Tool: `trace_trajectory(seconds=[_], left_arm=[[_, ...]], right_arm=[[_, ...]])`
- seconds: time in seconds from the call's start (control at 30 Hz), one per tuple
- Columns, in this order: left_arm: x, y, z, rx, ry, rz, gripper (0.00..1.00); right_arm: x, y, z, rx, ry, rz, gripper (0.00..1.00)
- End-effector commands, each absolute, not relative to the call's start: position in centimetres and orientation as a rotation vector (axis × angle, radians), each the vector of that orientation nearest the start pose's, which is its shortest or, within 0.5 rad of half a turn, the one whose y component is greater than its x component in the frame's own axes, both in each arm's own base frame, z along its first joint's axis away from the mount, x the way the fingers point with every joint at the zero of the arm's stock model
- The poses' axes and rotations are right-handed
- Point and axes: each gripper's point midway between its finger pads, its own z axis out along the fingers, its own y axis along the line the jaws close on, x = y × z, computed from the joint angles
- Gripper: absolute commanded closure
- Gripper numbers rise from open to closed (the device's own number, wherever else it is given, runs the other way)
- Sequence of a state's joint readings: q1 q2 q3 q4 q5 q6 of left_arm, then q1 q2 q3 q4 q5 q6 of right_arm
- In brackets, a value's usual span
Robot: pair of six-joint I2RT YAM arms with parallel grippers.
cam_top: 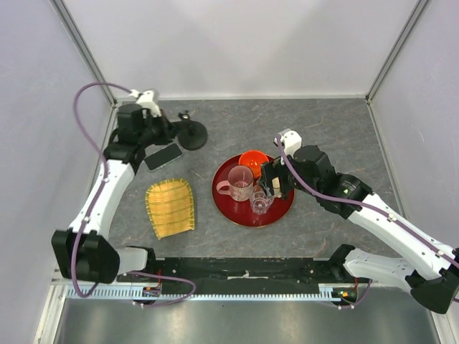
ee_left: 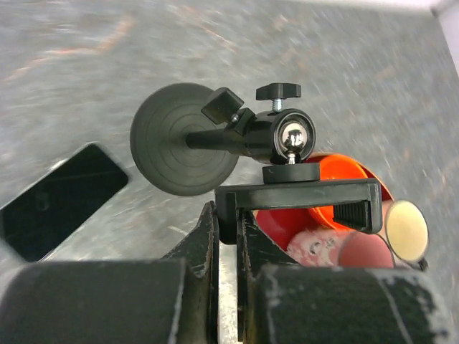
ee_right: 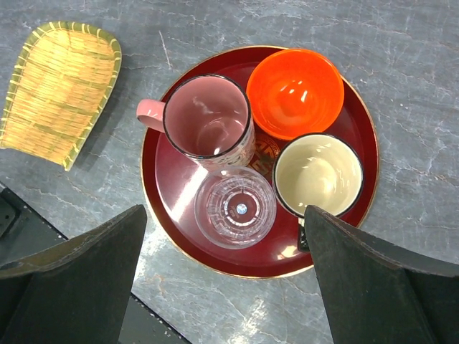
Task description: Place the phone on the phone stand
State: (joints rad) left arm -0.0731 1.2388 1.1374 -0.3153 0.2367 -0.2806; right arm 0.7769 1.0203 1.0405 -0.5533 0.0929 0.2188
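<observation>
Black phone lies, seemingly apart, near phone stand.

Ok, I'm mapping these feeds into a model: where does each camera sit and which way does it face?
Top external: above, behind the bases, looking down at the table; left tool and right tool show.
Left wrist: on the left arm, facing the phone stand and phone; its fingers pinch the bracket.
Right wrist: above the red tray, looking straight down; its open fingers at bottom.
Shared: both wrist views catch the orange bowl.
</observation>
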Motion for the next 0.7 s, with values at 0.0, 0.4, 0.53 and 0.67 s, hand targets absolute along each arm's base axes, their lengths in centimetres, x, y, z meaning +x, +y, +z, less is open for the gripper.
trace_trajectory(seconds=[0.0,0.4,0.53,0.67], left_arm=[[40.7,-13.3,31.0,0.295,1.845,-0.572,0.98],[43.0,-15.2,24.3,0.341,2.096,-0.666,0.98],[43.1,-14.6,22.8,0.307,2.176,-0.628,0.98],[43.2,-14.1,21.7,0.297,2.252,-0.556,0.98]], right_arm=[[23.9,23.2,26.9,-0.489,2.008,0.576,0.02],[24.0,23.8,26.3,-0.484,2.036,0.595,0.02],[23.9,23.9,25.9,-0.483,2.048,0.601,0.02],[23.9,24.0,25.5,-0.477,2.060,0.604,0.02]])
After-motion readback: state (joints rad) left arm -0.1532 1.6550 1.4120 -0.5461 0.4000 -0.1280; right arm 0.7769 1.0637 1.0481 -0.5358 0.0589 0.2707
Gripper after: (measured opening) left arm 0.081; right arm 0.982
